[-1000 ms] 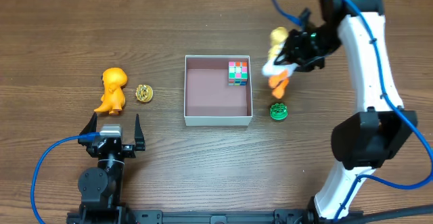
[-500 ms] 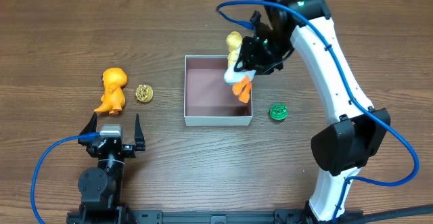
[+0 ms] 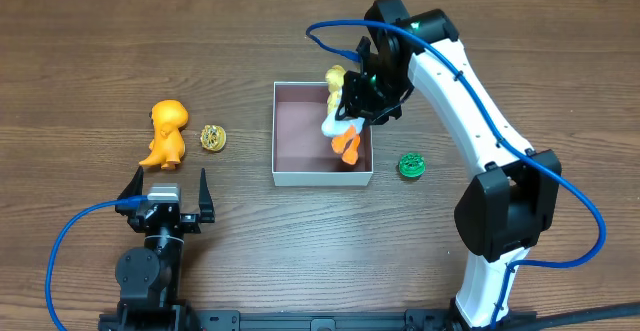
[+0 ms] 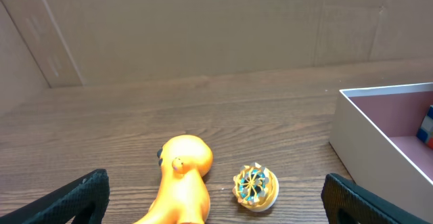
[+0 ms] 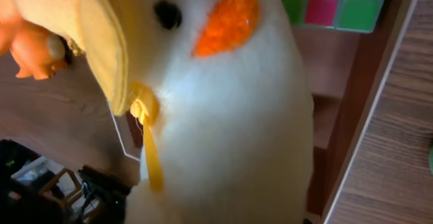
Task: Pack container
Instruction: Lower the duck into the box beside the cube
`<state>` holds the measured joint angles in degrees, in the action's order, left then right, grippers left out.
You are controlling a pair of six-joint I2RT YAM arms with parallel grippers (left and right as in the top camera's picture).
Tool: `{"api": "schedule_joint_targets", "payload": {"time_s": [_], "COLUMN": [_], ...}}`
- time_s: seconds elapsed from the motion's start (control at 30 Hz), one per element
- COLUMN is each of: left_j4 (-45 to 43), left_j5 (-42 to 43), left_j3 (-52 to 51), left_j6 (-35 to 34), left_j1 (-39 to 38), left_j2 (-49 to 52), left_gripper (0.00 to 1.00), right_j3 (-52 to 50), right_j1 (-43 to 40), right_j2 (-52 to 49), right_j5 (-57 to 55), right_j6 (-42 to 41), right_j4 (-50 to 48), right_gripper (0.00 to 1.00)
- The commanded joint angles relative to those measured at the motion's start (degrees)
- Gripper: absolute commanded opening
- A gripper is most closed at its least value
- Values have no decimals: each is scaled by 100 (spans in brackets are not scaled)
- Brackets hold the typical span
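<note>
Drop-in pending: right gripper [image 3: 365,96] partly closed, clamping plush duck [image 3: 340,123] over the container [image 3: 300,177].
The container lies straight below the claw, with bare floor spreading to the claw's left and the cube [image 5: 331,4] just beyond the duck in the far corner. The duck's long axis runs head-far to feet-near, feet hanging lowest. The right arm is nearer; left gripper [image 3: 167,187] gapes wide, holds nothing, well apart from the box. No readable writing or brand.

Shallow square container [image 3: 322,178] — thin white walls, pinkish-brown floor — open-topped, level, at centre.
</note>
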<state>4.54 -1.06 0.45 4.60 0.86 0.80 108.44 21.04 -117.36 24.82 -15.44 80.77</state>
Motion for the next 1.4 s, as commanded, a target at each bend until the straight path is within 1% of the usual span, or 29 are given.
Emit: {"api": "schedule_joint_targets", "payload": {"time_s": [0.0,0.3,0.57,0.87,1.13,1.27,1.33,1.37], "left_j4": [-15,-13,-15,-13,-13,-15,-15,-13], "left_j5": [85,85,85,85,85,85,85,85], "left_j3": [-17,-17,-17,-17,-17,-17,-17,-17], "left_j6": [-35,-35,-35,-35,-35,-35,-35,-35], "left_j1": [35,35,35,35,35,35,35,35], "left_j2": [-15,-15,-15,-15,-15,-15,-15,-15], "left_gripper": [100,100,100,100,100,100,100,100], "right_j3": [-238,-498,-990,-1069,-1069,-1069,-1069,-1069], "right_j1": [-9,-9,-9,-9,-9,-9,-9,-9], "right_j2": [131,131,131,131,131,131,131,131], "right_j5": [-35,-35,-37,-188,-278,-275,-275,-275], "right_j6": [-153,-481,-549,-562,-560,-560,-560,-560], "right_j4": [-129,-382,-702,-699,-660,-660,-660,-660], "right_gripper": [24,24,24,25,48,51,59,60]}}
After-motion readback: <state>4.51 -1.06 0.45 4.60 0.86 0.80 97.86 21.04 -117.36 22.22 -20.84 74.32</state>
